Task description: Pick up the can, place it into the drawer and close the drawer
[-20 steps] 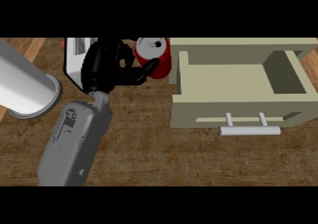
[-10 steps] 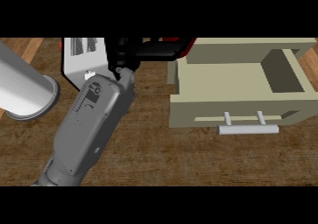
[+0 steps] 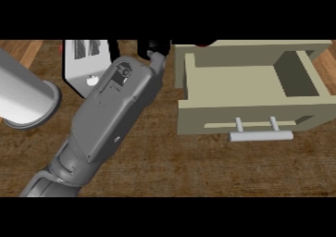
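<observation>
Only a red sliver, perhaps the can, is showing at the open drawer's far-left corner; the left hand is hovering there, its grip impossible to tell.

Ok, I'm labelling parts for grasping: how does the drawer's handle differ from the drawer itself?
The drawer is a beige, open-topped box with flat walls; the handle is a light grey round bar. The drawer is broad; the handle is thin and shorter than the drawer's front, standing off it on two posts. Both are unmarked.
</observation>
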Action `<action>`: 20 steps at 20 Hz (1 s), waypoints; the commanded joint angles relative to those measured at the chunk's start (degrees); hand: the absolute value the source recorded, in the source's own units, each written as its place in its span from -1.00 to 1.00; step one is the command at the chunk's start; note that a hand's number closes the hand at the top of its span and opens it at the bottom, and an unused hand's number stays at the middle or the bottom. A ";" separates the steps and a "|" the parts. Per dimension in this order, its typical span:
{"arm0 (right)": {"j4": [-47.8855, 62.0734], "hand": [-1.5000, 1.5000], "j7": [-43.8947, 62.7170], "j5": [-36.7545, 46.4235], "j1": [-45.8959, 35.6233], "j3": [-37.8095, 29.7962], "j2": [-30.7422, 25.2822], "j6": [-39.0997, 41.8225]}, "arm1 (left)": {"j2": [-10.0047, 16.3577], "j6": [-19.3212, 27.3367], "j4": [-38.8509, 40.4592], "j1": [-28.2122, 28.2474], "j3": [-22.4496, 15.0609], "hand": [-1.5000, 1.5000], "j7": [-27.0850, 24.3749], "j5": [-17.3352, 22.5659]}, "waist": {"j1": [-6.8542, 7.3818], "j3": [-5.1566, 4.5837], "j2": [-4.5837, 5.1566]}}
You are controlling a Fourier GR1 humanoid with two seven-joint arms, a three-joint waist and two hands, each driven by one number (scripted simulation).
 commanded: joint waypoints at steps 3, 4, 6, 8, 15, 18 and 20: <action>0.30 -1.00 0.11 3.86 -4.16 3.32 0.47 -1.63 | 0.00 2.40 10.80 -8.42 -2.95 1.00 -3.45 6.20 | -0.82 0.04 0.38; 0.93 -1.00 2.44 -1.63 -3.85 -1.37 -3.34 -1.86 | 0.00 2.36 10.35 -8.07 -3.69 1.00 -4.32 7.22 | -0.70 0.01 0.19; -3.45 -1.00 1.95 0.03 0.48 2.68 0.48 -1.38 | 0.00 4.32 10.93 -8.98 -6.66 1.00 -5.70 10.76 | -1.53 0.02 0.19; -2.78 -1.00 2.10 0.52 -1.34 1.46 0.49 -1.56 | 0.00 1.07 13.71 -8.46 -6.23 1.00 -8.93 11.67 | -0.98 0.01 0.29; 0.46 -1.00 2.63 -0.07 -4.61 -0.16 -2.65 -1.45 | 0.00 4.16 21.54 -14.42 -10.94 1.00 -9.03 17.68 | -1.85 0.06 0.56; 1.56 -1.00 3.08 -4.48 -2.75 -2.38 -4.43 0.61 | 0.00 7.30 21.35 -16.38 -13.62 1.00 -8.37 20.63 | -2.61 0.09 0.40; -0.08 -1.00 4.10 -3.86 -2.76 -2.36 -3.36 -1.12 | 0.00 7.47 20.77 -13.55 -15.77 1.00 -9.98 22.98 | -2.33 0.06 0.36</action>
